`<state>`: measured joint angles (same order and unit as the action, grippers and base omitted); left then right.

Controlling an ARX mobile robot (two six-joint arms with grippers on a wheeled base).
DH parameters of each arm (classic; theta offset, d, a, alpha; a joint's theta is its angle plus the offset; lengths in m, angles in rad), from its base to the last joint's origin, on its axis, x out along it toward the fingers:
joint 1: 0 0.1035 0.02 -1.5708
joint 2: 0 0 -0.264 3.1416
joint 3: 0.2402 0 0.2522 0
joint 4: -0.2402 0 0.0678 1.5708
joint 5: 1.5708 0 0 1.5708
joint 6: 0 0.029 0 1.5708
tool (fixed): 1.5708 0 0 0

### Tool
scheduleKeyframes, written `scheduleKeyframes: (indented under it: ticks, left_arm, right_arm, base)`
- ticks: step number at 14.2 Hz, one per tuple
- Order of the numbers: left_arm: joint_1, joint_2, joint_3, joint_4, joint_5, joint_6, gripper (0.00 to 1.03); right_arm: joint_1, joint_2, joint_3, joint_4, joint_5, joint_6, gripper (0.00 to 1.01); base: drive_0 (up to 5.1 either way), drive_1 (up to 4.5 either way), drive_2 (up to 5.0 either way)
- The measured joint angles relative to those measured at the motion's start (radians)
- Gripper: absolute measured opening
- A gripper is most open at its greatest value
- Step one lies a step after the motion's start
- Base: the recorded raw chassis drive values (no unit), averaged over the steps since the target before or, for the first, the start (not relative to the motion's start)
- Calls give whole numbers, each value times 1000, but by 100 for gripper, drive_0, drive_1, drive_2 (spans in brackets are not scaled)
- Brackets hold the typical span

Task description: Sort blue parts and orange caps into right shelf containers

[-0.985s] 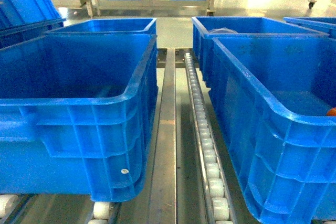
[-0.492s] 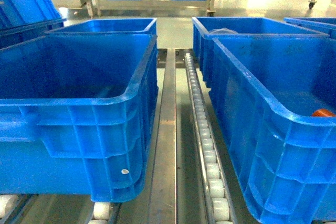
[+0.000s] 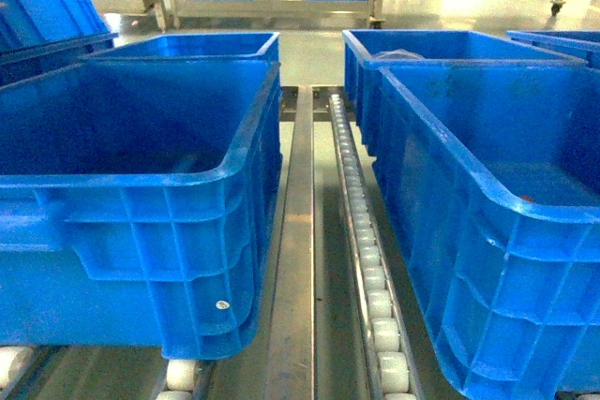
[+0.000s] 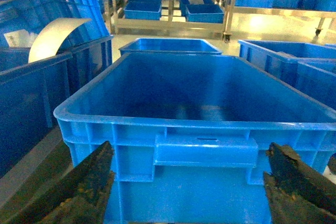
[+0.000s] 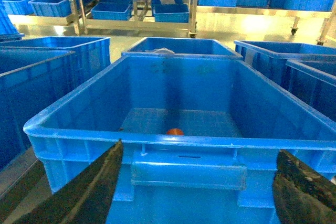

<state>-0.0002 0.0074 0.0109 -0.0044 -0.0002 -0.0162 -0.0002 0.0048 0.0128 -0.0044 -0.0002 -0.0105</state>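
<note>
Standing on the shelf (image 3: 300, 231), with its steel centre rail and a white roller track (image 3: 367, 259) running between them, two large blue bins fill the head view: a left bin (image 3: 141, 166) and the right shelf container (image 3: 487, 194), each with a second bin behind it. Neither arm shows in the head view. From the left wrist camera, the left gripper (image 4: 189, 192) hangs just in front of the left bin's near wall, its dark, worn jaws spread wide apart at the lower corners of the picture with nothing between them; the floor of that bin looks bare as far as the rim allows. A curled white sheet (image 4: 52, 35) sticks up from another bin off to the left. From the right wrist camera, the right gripper (image 5: 194, 192) sits likewise before the near wall of the right shelf container, jaws spread wide and holding nothing. Inside that container one orange cap (image 5: 175, 131) lies on the floor close to the near wall, partly hidden by the rim. More steel racks with blue bins (image 5: 170, 11) stand across the shiny floor beyond.
</note>
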Motion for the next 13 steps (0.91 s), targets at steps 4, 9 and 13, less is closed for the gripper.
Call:
scheduleKeyframes:
  ticks: [4, 9, 13]
  left_arm:
    - [0, 0, 0, 0, 0, 2, 98]
    - [0, 0, 0, 0, 0, 2, 98]
    - [0, 0, 0, 0, 0, 2, 98]
  right_arm:
    - [0, 0, 0, 0, 0, 0, 98]
    - [0, 0, 0, 0, 0, 0, 98]
    - [0, 0, 0, 0, 0, 0, 98]
  base:
    - [0, 0, 0]
    - [0, 0, 0]
    - [0, 0, 0]
